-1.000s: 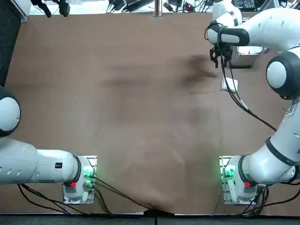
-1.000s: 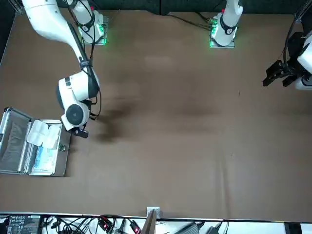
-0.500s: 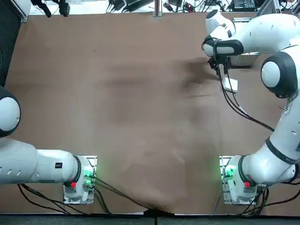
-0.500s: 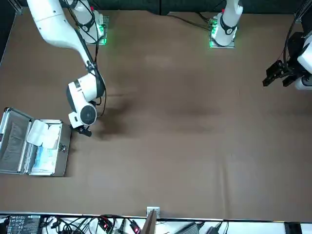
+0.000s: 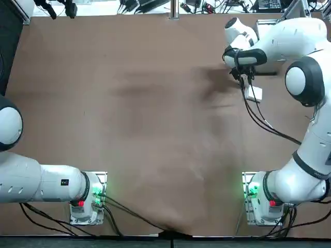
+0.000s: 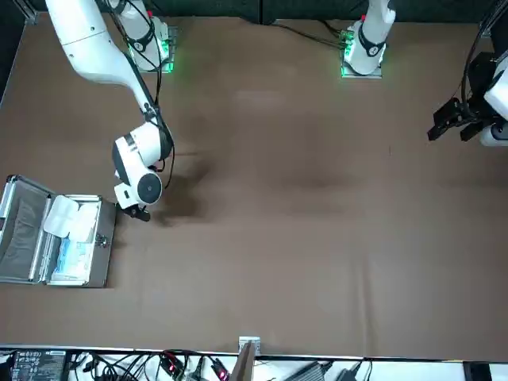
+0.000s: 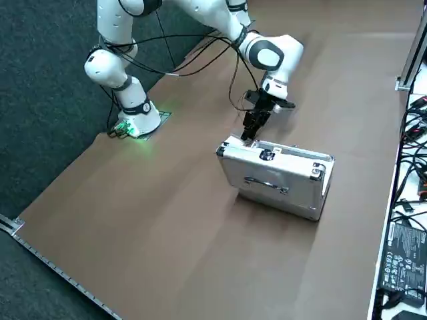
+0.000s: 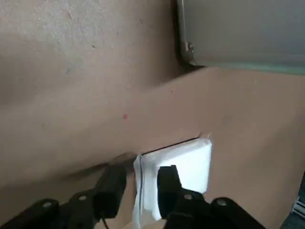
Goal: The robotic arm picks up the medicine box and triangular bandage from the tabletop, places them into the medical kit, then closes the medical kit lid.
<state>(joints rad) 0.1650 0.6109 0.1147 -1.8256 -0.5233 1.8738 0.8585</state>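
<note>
At the far right, the medical kit (image 6: pixel 101 266) stands with its lid (image 7: pixel 280 199) raised, leaving access for packing. The triangular bandage (image 6: pixel 62 216) lies inside. The medicine box (image 8: pixel 187 164) rests on the tabletop, near side of the kit. The right gripper (image 8: pixel 142 183) is spread over it, ungrasped, apparently positioned for pickup.

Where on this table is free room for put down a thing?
The table is bare midway between the left arm and right arm. Crowded: beside the open case, where the right tool is near the white box.
</note>
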